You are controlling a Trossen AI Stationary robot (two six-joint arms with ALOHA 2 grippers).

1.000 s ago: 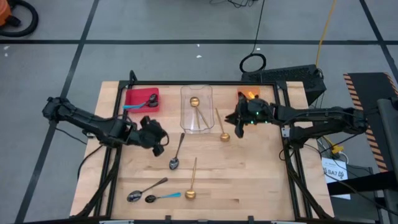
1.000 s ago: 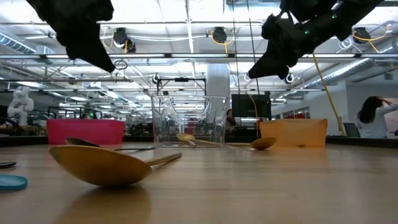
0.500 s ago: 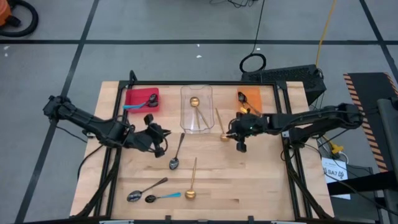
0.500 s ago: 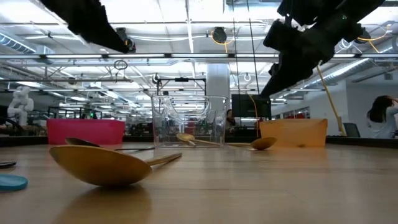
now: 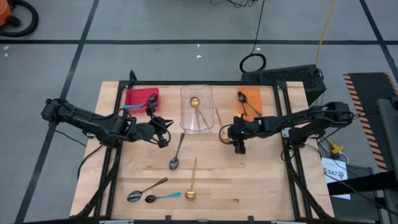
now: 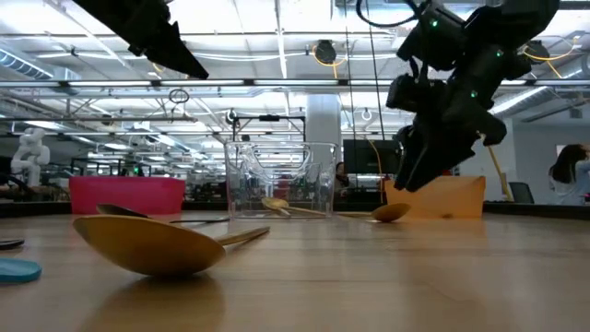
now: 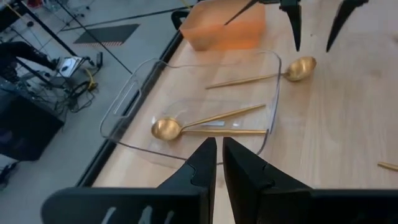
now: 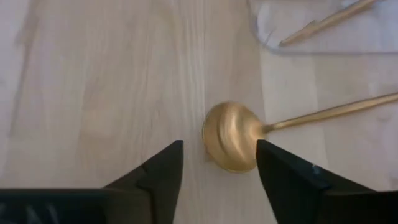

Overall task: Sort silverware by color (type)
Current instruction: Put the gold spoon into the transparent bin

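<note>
Over the last second the right gripper [image 5: 232,138] has swung from beside the orange bin [image 5: 250,99] out over the table [image 5: 261,180] and dropped toward the gold spoon [image 5: 222,132] lying just right of the clear tray [image 5: 196,93]. In the right wrist view that spoon's bowl [image 8: 230,135] now sits between the spread jaws, handle running off toward the tray, and the low view shows the gripper [image 6: 419,171] hanging above the wood, not yet touching the spoon. This looks like the approach for a pick: the gold spoon presumably belongs in the clear tray, where two gold spoons [image 7: 205,124] already lie. The left gripper [image 5: 163,127] has meanwhile drifted up toward the space between the red bin [image 5: 134,99] and the clear tray; its jaws are pressed nearly together and hold nothing. The red bin holds a blue-handled spoon [image 5: 142,102], the orange bin dark spoons [image 5: 245,104]. Unsorted on the table remain a dark spoon [image 5: 176,155] mid-table, another gold spoon [image 5: 192,182], a dark spoon [image 5: 142,191] and a blue-handled one [image 5: 160,197] near the front edge. So the sort is roughly half done, with the right arm committed to the next gold piece.
</note>
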